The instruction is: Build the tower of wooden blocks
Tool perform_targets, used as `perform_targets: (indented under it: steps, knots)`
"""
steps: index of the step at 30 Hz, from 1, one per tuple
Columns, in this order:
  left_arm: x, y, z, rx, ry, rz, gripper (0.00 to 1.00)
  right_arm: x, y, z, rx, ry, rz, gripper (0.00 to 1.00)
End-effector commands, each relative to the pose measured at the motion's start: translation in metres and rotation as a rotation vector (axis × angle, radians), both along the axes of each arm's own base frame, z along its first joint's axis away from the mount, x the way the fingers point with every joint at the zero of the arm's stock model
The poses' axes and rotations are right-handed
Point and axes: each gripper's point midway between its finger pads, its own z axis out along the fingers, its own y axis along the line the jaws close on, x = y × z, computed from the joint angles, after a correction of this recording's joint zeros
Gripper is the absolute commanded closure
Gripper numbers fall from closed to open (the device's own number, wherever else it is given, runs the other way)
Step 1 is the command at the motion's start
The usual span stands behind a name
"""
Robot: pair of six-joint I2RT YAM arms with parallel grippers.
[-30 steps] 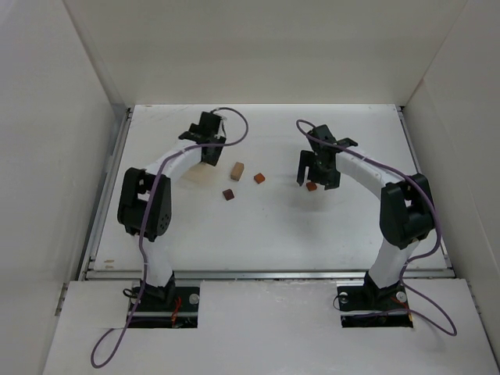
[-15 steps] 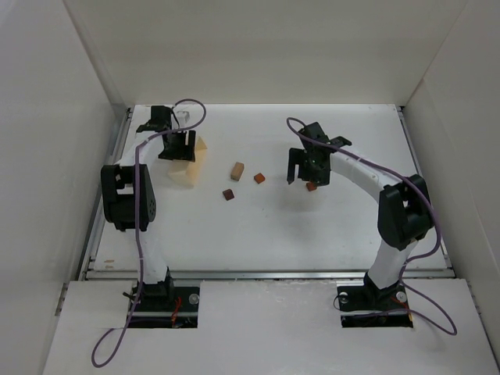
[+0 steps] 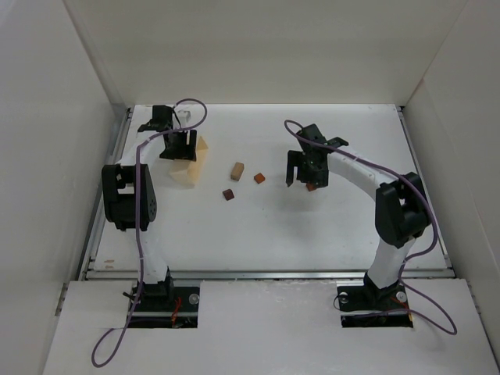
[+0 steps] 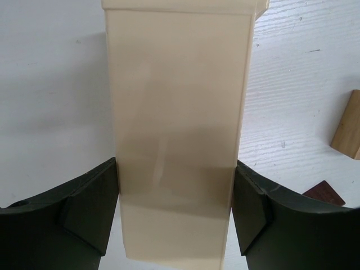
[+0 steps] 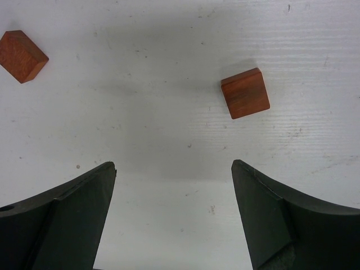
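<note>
The blocks lie scattered and unstacked on the white table: a light tan oblong, a reddish-orange cube, a dark brown cube and a second reddish cube. My right gripper hangs open just behind that second cube. In the right wrist view that cube sits ahead and to the right of the open gripper, with the other reddish cube at far left. My left gripper is at the back left, shut on a pale rectangular tray, both fingers pressed against its sides.
The pale tray slants down from the left gripper toward the table. White walls enclose the table on the left, back and right. In the left wrist view the tan oblong and the dark brown cube lie to the right of the tray.
The left arm has swung from near the tan oblong to the back left, and the pale tray now shows under it. The right gripper has drifted slightly left, still open.
</note>
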Motion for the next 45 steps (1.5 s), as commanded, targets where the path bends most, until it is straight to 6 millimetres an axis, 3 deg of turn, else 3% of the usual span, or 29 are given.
perform_targets:
  steps: [1,4,5,6,11,16,24,29,32,33,35,40,45]
  knots:
    - [-0.025,0.006,-0.005,0.022,0.079,0.018,0.50,0.012,0.009,0.010,0.016,-0.046,0.019,0.11]
    - [-0.032,-0.008,-0.006,-0.086,0.110,-0.025,0.63,0.015,0.010,0.013,0.020,-0.054,0.019,0.11]
    - [-0.030,-0.013,0.000,-0.132,0.098,-0.039,0.65,0.015,0.010,0.013,0.020,-0.054,0.019,0.11]
    - [-0.033,-0.012,-0.007,-0.182,0.128,-0.041,0.66,0.015,0.010,0.013,0.020,-0.054,0.019,0.11]
    - [-0.050,-0.046,-0.001,-0.457,0.185,-0.192,0.66,0.013,0.007,0.010,0.004,-0.051,0.023,0.11]
    - [-0.050,-0.039,-0.001,-0.588,0.207,-0.190,0.64,0.009,0.005,0.007,0.000,-0.042,0.023,0.11]
    - [-0.049,0.009,-0.038,-0.528,0.288,0.001,0.37,0.009,0.005,0.007,0.000,-0.042,0.023,0.11]
    - [-0.052,0.015,-0.045,-0.486,0.304,0.021,0.26,0.012,0.007,0.013,0.005,-0.052,0.023,0.11]
    - [-0.050,0.021,-0.047,-0.451,0.305,0.043,0.13,0.012,0.007,0.013,0.005,-0.052,0.023,0.11]
    - [-0.050,0.022,-0.047,-0.443,0.306,0.047,0.00,0.012,0.007,0.013,0.005,-0.052,0.023,0.11]
    - [-0.050,0.025,-0.049,-0.425,0.313,0.063,0.00,0.010,0.010,0.013,0.005,-0.052,0.032,0.11]
    - [-0.036,0.038,-0.026,-0.380,0.233,0.081,0.00,0.008,0.009,0.016,0.005,-0.052,0.032,0.11]
    - [-0.015,0.066,0.033,-0.211,0.045,0.121,0.00,0.006,0.008,0.013,0.001,-0.044,0.032,0.11]
